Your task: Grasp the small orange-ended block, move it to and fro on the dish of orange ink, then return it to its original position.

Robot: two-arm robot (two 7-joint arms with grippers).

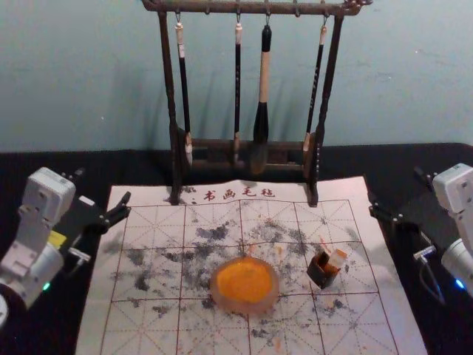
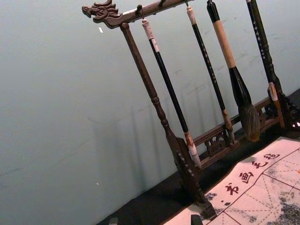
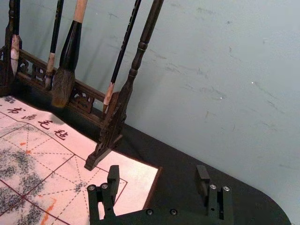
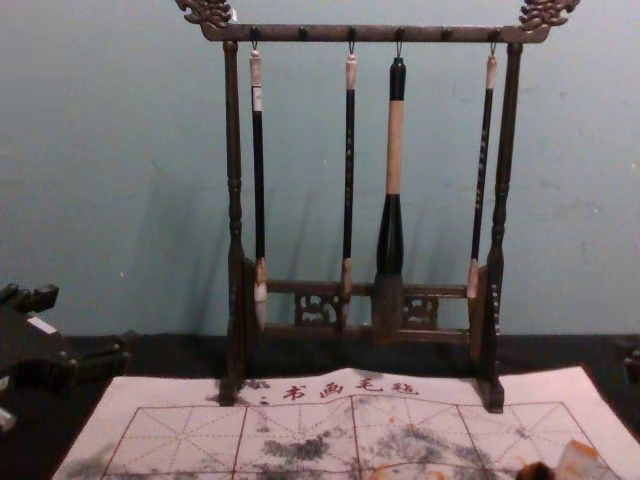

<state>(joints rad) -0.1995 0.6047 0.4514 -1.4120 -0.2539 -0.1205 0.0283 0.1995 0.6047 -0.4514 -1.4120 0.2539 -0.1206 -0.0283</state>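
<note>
Small pale block with an orange end: on the right half of the white gridded mat, up against a dark, orange-stained holder; we cannot tell whether it sits in it or just beside it. If we close off-centre, we may pinch both, or topple the holder.

Right gripper: out over the black bench, beyond the mat's right side, fingers spread wide, nothing between them. It seems the likelier one to reach in; a spread this broad could clip the holder before it meets the block.

Left gripper: near the mat's far left corner, fingers also well apart and holding nothing; it looks idle.

Round shallow dish of orange ink: just left of the block, on the mat. Pressing too hard or too low while we rub could push the dish along or slop ink over its rim; staying too high would leave the end dry.

Dark wooden brush rack: behind the mat, its brushes hanging. An arm swung too far forward could knock them.

Return: the original spot is tight against the holder, so a tilted or slippery, inky block could land askew or fall on the mat.
</note>
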